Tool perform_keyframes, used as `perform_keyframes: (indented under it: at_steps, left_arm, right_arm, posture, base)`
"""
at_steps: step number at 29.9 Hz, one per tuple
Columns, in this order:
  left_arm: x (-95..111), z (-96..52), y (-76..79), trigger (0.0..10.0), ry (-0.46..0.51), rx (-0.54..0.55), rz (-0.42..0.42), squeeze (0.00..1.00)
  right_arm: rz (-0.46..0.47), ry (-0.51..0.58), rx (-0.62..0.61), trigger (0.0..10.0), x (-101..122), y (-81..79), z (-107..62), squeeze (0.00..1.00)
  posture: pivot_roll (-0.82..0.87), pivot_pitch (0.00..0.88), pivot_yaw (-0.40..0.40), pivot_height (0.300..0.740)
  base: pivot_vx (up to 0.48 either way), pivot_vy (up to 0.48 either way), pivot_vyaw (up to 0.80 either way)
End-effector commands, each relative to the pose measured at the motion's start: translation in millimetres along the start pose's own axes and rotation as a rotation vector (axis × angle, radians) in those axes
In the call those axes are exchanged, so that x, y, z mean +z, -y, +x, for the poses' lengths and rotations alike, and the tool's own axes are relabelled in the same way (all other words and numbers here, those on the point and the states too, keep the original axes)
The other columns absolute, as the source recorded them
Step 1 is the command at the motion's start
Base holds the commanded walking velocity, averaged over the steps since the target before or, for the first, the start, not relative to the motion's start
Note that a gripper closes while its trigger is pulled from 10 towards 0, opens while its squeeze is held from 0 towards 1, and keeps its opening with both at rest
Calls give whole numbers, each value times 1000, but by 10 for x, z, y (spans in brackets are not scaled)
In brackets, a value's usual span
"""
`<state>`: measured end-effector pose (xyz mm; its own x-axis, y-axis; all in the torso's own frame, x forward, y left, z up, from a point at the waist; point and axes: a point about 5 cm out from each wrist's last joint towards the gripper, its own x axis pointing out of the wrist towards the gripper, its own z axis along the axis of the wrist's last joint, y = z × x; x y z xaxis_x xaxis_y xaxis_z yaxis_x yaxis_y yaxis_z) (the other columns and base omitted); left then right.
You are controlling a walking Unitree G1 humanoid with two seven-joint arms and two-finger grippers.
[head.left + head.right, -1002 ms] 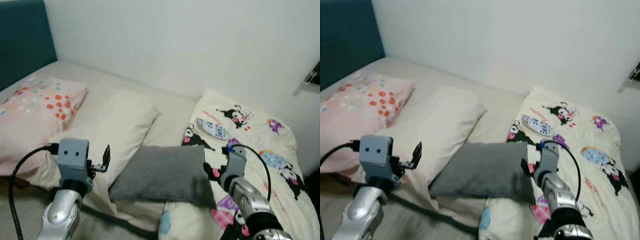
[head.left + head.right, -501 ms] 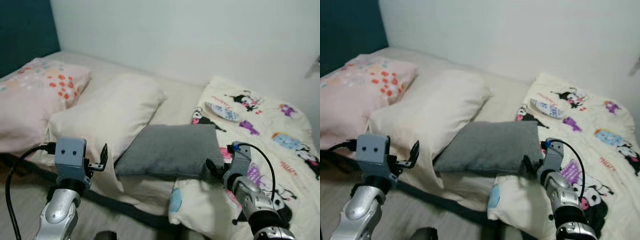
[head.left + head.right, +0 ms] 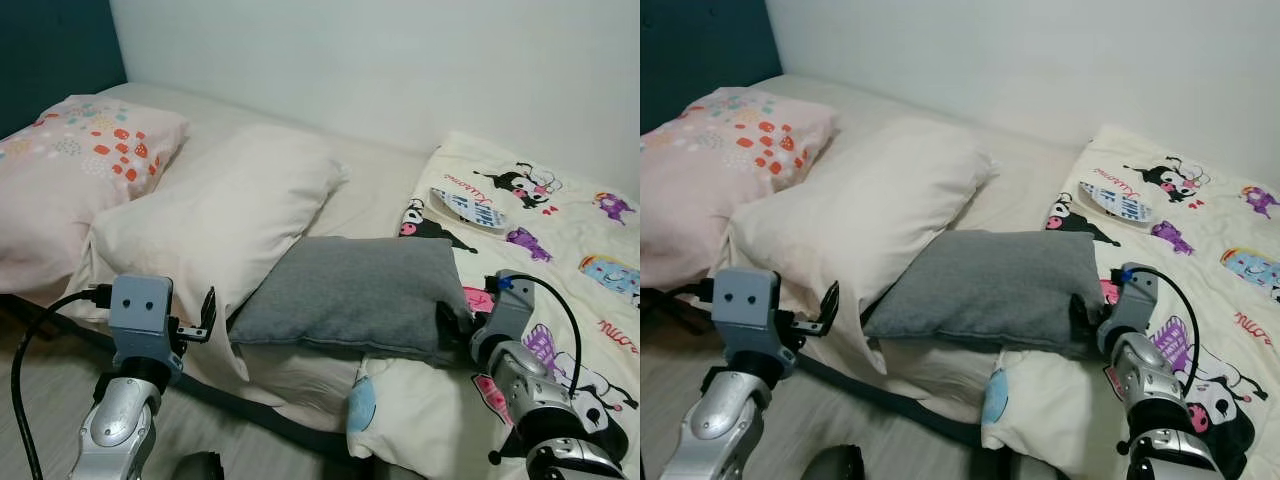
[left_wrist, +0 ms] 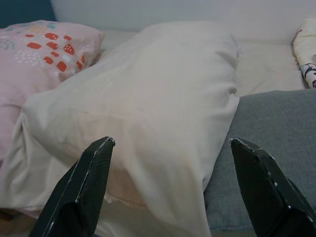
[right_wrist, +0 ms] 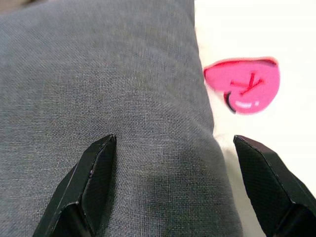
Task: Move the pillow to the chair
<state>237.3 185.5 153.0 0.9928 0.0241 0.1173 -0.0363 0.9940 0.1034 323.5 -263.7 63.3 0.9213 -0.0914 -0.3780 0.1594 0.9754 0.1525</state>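
The grey pillow point(image 3: 350, 295) lies on the bed, leaning on a cream pillow point(image 3: 220, 215) and overlapping the cartoon blanket point(image 3: 560, 230). My right gripper point(image 3: 458, 322) is at the grey pillow's right near corner. In the right wrist view its fingers point(image 5: 94, 177) stand wide apart, open, with the grey pillow point(image 5: 108, 89) corner between them. My left gripper point(image 3: 197, 320) is held up in front of the bed's edge, open and holding nothing. It faces the cream pillow point(image 4: 148, 98), with the grey pillow point(image 4: 266, 143) beside it.
A pink dotted pillow point(image 3: 70, 170) lies at the bed's left end by a teal headboard point(image 3: 50, 50). A white wall runs behind the bed. A dark band point(image 3: 270, 420) runs along the bed's near edge, with wooden floor point(image 3: 40, 400) below it.
The whole picture has shifted, so the camera moved; the bed now shows from a slightly different angle. My right gripper stays at the grey pillow's corner and the left stays raised.
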Motion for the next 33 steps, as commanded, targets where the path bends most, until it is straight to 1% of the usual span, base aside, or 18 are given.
perform_keyframes:
  at_steps: [1,2,5,7,8,9,10,13,14,17,19,23,28,29,30,31,32,33]
  left_arm:
    - [29,-13,-14,10000,6,-8,16,0]
    - [29,-13,-14,10000,6,-8,16,0]
    - [44,-21,-27,10000,8,-10,32,0]
    - [48,-23,-30,10000,9,-11,38,0]
    - [53,-26,-35,10000,10,-12,42,0]
    - [57,-28,-41,10000,11,-12,44,0]
    - [60,-29,-46,10000,11,-11,45,0]
    - [61,-30,-49,10000,12,-11,45,0]
    - [64,-29,-54,10000,12,-11,48,0]
    - [67,-27,-60,10000,13,-10,52,0]
    - [67,-27,-60,10000,13,-10,52,0]
    - [64,-16,-61,10000,13,-9,55,0]
    - [63,-13,-61,10000,14,-9,54,0]
    - [62,-4,-59,10000,13,-7,50,0]
    - [62,-4,-59,10000,13,-7,50,0]
    - [80,24,-63,10000,17,4,31,0]
    - [80,24,-63,10000,17,4,31,0]
    - [96,52,-64,10000,18,15,9,0]
  right_arm:
    - [29,-93,-1,10000,-179,-9,-11,0]
    - [29,-93,-1,10000,-179,-9,-11,0]
    - [116,-176,22,10000,-317,-95,-6,0]
    - [137,-201,22,10000,-351,-114,-6,0]
    - [187,-205,30,10000,-364,-140,0,0]
    - [225,-207,41,4392,-364,-166,7,0]
    - [247,-205,48,4392,-359,-182,12,0]
    - [259,-204,52,4392,-358,-192,17,0]
    - [277,-208,72,0,-347,-227,26,0]
    - [293,-212,101,0,-329,-280,41,0]
    - [293,-212,101,0,-329,-280,41,0]
    - [267,-237,150,0,-346,-359,44,0]
    - [263,-245,163,0,-347,-378,45,0]
    - [197,-225,212,0,-290,-432,59,0]
    - [197,-225,212,0,-290,-432,59,0]
    - [192,-123,306,0,-72,-563,95,0]
    - [192,-123,306,0,-72,-563,95,0]
    - [211,-45,386,0,133,-676,113,0]
  posture:
    - [85,0,-111,541]
    - [85,0,-111,541]
    - [92,0,-109,541]
    - [93,0,-109,541]
    - [94,0,-108,541]
    - [96,0,-107,541]
    - [96,0,-107,541]
    - [96,0,-107,541]
    - [98,0,-106,541]
    - [96,0,-106,541]
    - [96,0,-106,541]
    - [91,0,-108,541]
    - [91,0,-108,541]
    - [88,0,-110,541]
    - [88,0,-110,541]
    - [86,0,-112,541]
    - [86,0,-112,541]
    - [86,0,-112,541]
  base:
    - [0,0,0]
    - [0,0,0]
    - [0,0,0]
    - [0,0,0]
    - [0,0,0]
    - [0,0,0]
    - [0,0,0]
    - [0,0,0]
    - [0,0,0]
    - [0,0,0]
    - [0,0,0]
    - [0,0,0]
    - [0,0,0]
    - [0,0,0]
    - [0,0,0]
    - [0,0,0]
    - [0,0,0]
    - [0,0,0]
